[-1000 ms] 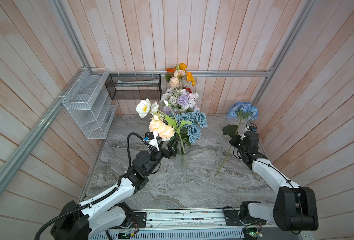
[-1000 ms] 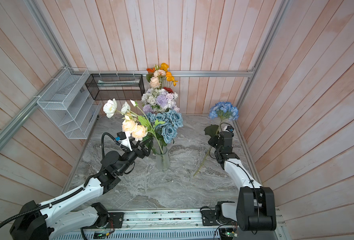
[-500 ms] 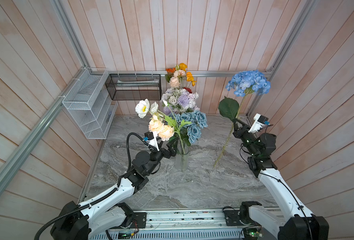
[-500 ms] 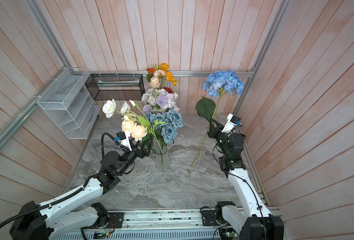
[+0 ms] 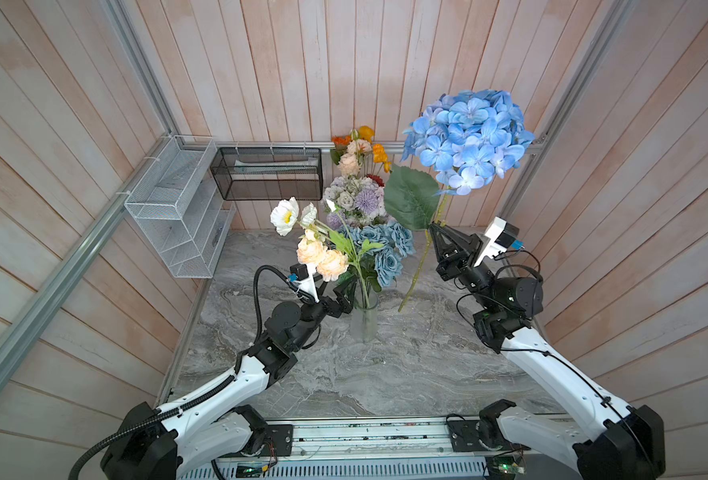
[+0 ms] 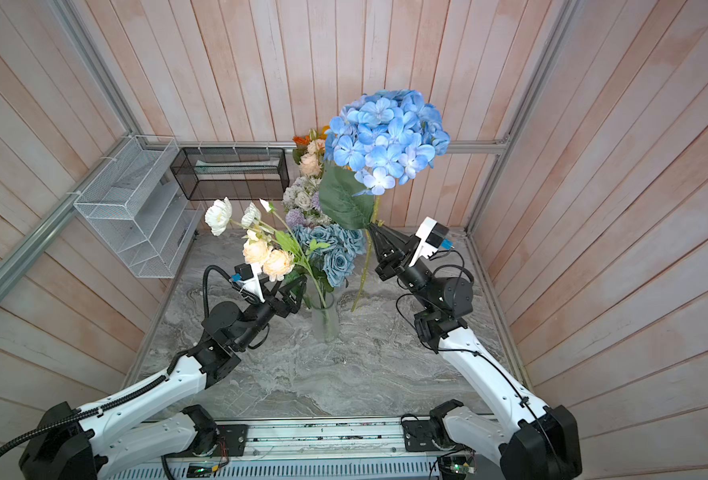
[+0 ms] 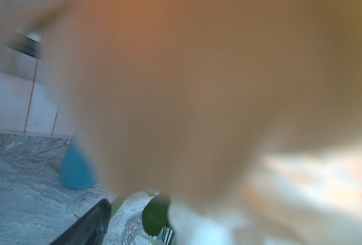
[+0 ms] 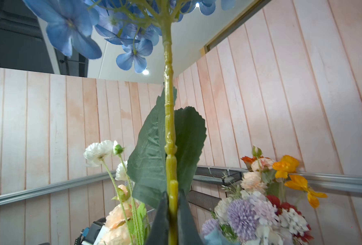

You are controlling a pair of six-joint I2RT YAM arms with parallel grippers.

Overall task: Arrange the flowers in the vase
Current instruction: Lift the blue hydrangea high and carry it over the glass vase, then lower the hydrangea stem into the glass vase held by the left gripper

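You are gripping a blue hydrangea (image 5: 468, 137) in your right gripper (image 5: 433, 226), and its fingers (image 8: 159, 222) are pinching the yellow-green stem (image 8: 169, 135) tightly, roughly midway along it. Above the fingers, the stem is rising to a large round head of sky-blue petals. One broad, dark green leaf (image 5: 410, 199) is spreading just above the grip. Below the fingers, the bare stem end is slanting down and hanging beside the vase (image 5: 364, 320), outside it.

Your left gripper (image 5: 344, 293) is waiting with its fingers spread wide and holding nothing. The neck of the clear glass vase is sitting just beyond those fingertips, and peach blooms (image 5: 323, 257) are leaning over them, blurring the left wrist view. White, peach and dusty-blue flowers (image 5: 385, 249) are already standing in the vase.

You seem to be carrying the hydrangea over for insertion. The next move is probably calling for the stem tip to be raised above the rim, threaded between the crowded stems, lowered, and only then released.
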